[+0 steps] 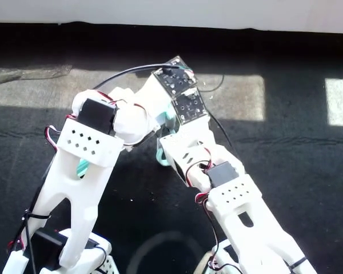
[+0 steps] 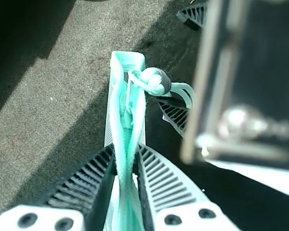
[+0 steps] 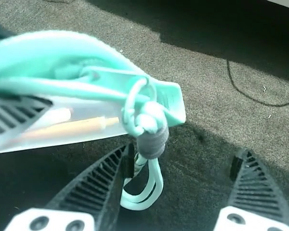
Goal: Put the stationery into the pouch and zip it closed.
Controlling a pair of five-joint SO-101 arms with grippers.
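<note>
**Left gripper clamps the pouch, right gripper stands wide at the zipper cord**

The table (image 1: pixel 297 188) is covered with a dark, rough cloth, partly in sunlight. Above it, the left arm (image 1: pixel 74 188) and the right arm (image 1: pixel 246 211) lean toward each other, and their wrists meet close together.

Between the two wrists is the pouch (image 2: pixel 127 96), mint green with one clear side. The left gripper (image 2: pixel 126 154) is closed on it. Its two ribbed jaws press the upper seam of the pouch from both sides, and the pouch runs straight out in front of the fingertips.

The right gripper (image 3: pixel 183 168) is wide open and holds nothing. The end corner of the pouch is just in front of it, nearer to one jaw than to the other.

Inside the pouch, behind the clear side, lies a long pale stick (image 3: pixel 72 127) of the stationery. I cannot tell exactly what kind it is.

From the zipper ring hangs the pull cord (image 3: pixel 144 192), a mint loop with a knot and a grey wrap. It hangs just beside one jaw of the right gripper. I cannot tell whether it touches this jaw.

A thin black cable (image 3: pixel 245 91) lies on the cloth, farther beyond the right gripper.
</note>
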